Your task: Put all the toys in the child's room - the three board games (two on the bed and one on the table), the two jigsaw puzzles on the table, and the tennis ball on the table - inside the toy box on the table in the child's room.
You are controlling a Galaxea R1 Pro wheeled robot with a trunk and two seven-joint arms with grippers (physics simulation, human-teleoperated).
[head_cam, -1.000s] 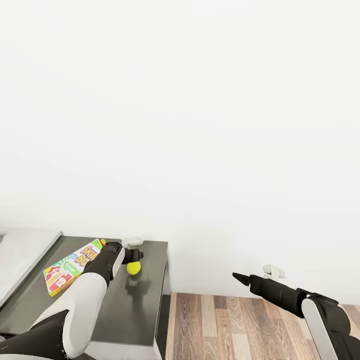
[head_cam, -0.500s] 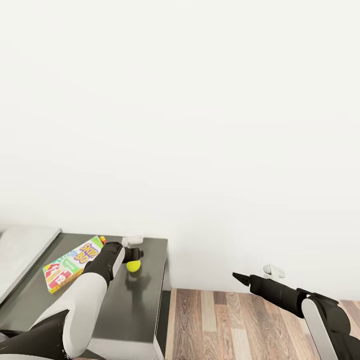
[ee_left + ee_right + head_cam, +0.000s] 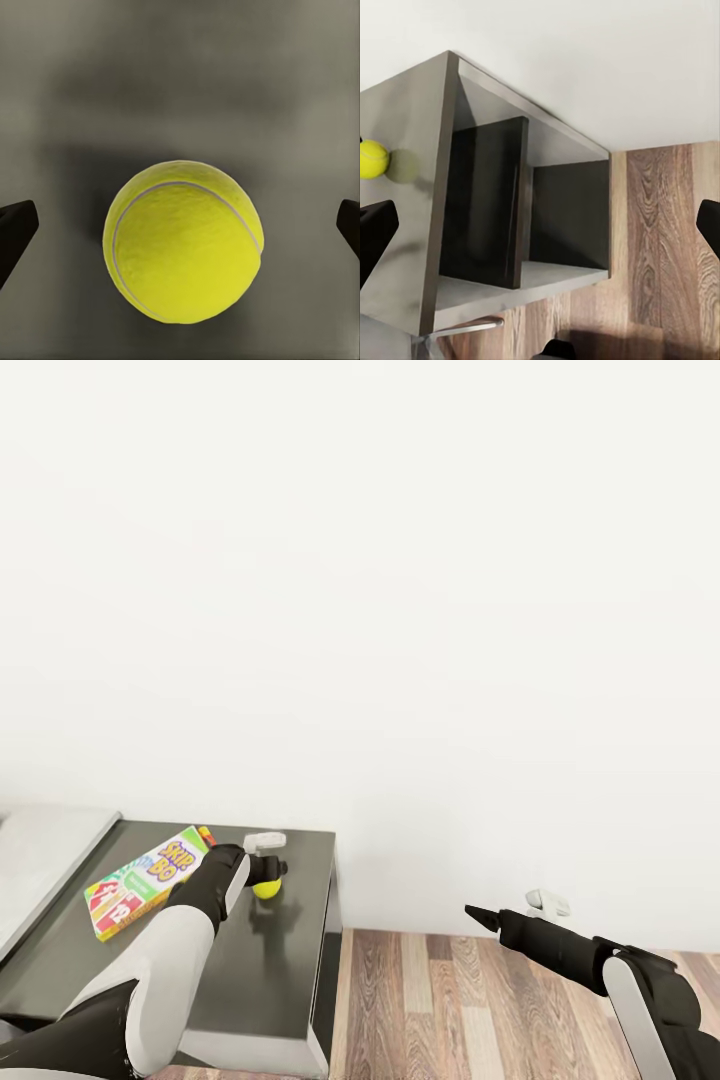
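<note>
Where the head view looks down past a broad white wall (image 3: 400, 560), a low dark-grey-topped side unit (image 3: 290, 950) sits against that wall, its right edge dropping straight to a wood-plank floor (image 3: 450, 1000) that lies open beyond the unit. A paler grey surface (image 3: 45, 850) adjoins the unit on its far side from the floor. On the unit's top, near the wall, rests the tennis ball (image 3: 265, 888), with the left gripper (image 3: 272, 872) poised directly over it. Just beside the ball, further from the floor edge, lies a board game (image 3: 140, 882), a flat straight-edged box printed in green, yellow, red and blue. The right gripper (image 3: 478, 913) hangs over the floor, well apart from the unit; from here I cannot tell how far it is parted.

In the left wrist view, the ball (image 3: 184, 241) is a bright yellow-green fuzzy sphere with a curving white seam, lying on the smooth matte top. The two black fingertips (image 3: 15, 232) stand wide on either side, clear of the ball.

In the right wrist view, the unit (image 3: 487, 217) shows as an open-sided box with a dark inner divider, the ball (image 3: 373, 159) on its top, grained planks (image 3: 667, 240) alongside. The dark fingers (image 3: 375, 236) are spread wide, holding nothing.
</note>
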